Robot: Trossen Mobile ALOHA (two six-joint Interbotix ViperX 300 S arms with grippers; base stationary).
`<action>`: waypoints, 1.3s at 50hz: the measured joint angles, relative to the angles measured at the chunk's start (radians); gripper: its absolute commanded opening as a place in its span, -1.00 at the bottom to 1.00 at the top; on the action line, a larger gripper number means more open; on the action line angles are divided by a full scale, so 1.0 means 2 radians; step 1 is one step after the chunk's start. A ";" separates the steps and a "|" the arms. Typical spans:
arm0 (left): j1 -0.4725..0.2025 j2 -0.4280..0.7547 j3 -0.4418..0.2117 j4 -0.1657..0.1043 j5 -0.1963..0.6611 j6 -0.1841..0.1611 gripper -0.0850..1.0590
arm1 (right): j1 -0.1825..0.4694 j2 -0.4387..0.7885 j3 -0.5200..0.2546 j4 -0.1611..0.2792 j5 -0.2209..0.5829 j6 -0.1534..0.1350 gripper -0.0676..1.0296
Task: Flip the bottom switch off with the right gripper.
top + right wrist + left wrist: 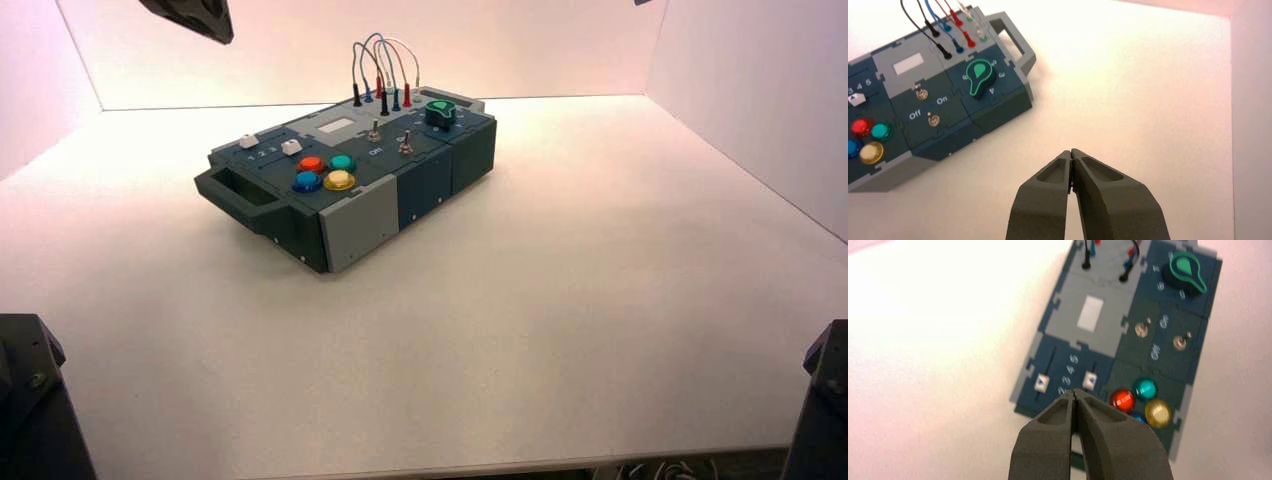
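The wrist views show both black tapered grippers' closed fingertips: right gripper (1071, 152) toward high-view two o'clock, left gripper (1074, 392) ten-thirty from the dark modular box (350, 170). The small silver coppery-based bottom switch (406, 146) — two o'clock from the round yellow button (339, 180) — points twelve-ward, long axis near-upright there.

My right gripper (1071, 152) is black, with two long tapered fingers closed together at their narrow tips. It hangs above the table (1148, 125), well apart from the switch and touching nothing. The bottom switch (934, 120) is a tiny silver metal lever on a coppery-brown nut, standing up from the box's (908, 132) dark top, near its long side edge, beside the printed "Off" and "On".
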 measured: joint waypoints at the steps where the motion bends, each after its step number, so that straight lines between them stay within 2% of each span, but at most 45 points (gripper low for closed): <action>1: -0.001 0.000 0.000 0.001 0.005 0.000 -0.90 | -0.001 0.000 -0.002 0.001 0.002 -0.002 -0.91; 10: -0.001 0.005 -0.008 0.005 0.053 0.001 -0.90 | 0.000 0.015 -0.018 0.004 0.023 -0.012 -0.91; 16: 0.000 0.027 -0.016 0.007 0.081 0.000 -0.90 | 0.001 0.026 -0.031 0.005 0.045 -0.025 -0.91; 21: 0.000 0.060 -0.026 0.007 0.110 0.001 -0.90 | 0.006 0.039 -0.049 0.008 0.074 -0.053 -0.91; 24: 0.000 0.069 -0.030 0.008 0.116 0.001 -0.90 | 0.008 0.044 -0.056 0.013 0.081 -0.063 -0.91; 25: -0.001 0.080 -0.033 0.007 0.120 0.001 -0.90 | 0.016 0.050 -0.063 0.019 0.087 -0.075 -0.91; 27: 0.000 0.084 -0.033 0.008 0.121 0.000 -0.90 | 0.018 0.052 -0.066 0.023 0.089 -0.080 -0.91; 29: 0.000 0.089 -0.035 0.008 0.121 0.000 -0.90 | 0.019 0.058 -0.071 0.034 0.092 -0.093 -0.91; 30: 0.000 0.089 -0.035 0.008 0.121 0.000 -0.90 | 0.019 0.058 -0.071 0.034 0.092 -0.093 -0.91; 31: 0.000 0.094 -0.035 0.008 0.121 0.001 -0.90 | 0.022 0.067 -0.080 0.048 0.095 -0.107 -0.91; 33: -0.001 0.097 -0.035 0.008 0.121 0.001 -0.90 | 0.025 0.074 -0.084 0.054 0.097 -0.114 -0.91; 35: 0.000 0.106 -0.035 0.009 0.120 0.001 -0.90 | 0.027 0.084 -0.091 0.067 0.102 -0.128 -0.91; 38: 0.000 0.114 -0.035 0.012 0.120 0.001 -0.90 | 0.028 0.094 -0.100 0.077 0.107 -0.140 -0.91; 52: 0.001 0.135 -0.035 0.013 0.114 0.001 -0.90 | 0.028 0.129 -0.125 0.085 0.131 -0.164 -0.91; 59: 0.001 0.163 -0.036 0.013 0.122 0.001 -0.90 | 0.028 0.153 -0.140 0.095 0.146 -0.189 -0.91; 60: 0.001 0.163 -0.036 0.013 0.122 0.001 -0.90 | 0.028 0.153 -0.140 0.095 0.146 -0.189 -0.91; 65: 0.001 0.176 -0.038 0.014 0.122 0.002 -0.90 | 0.029 0.173 -0.156 0.114 0.150 -0.209 -0.91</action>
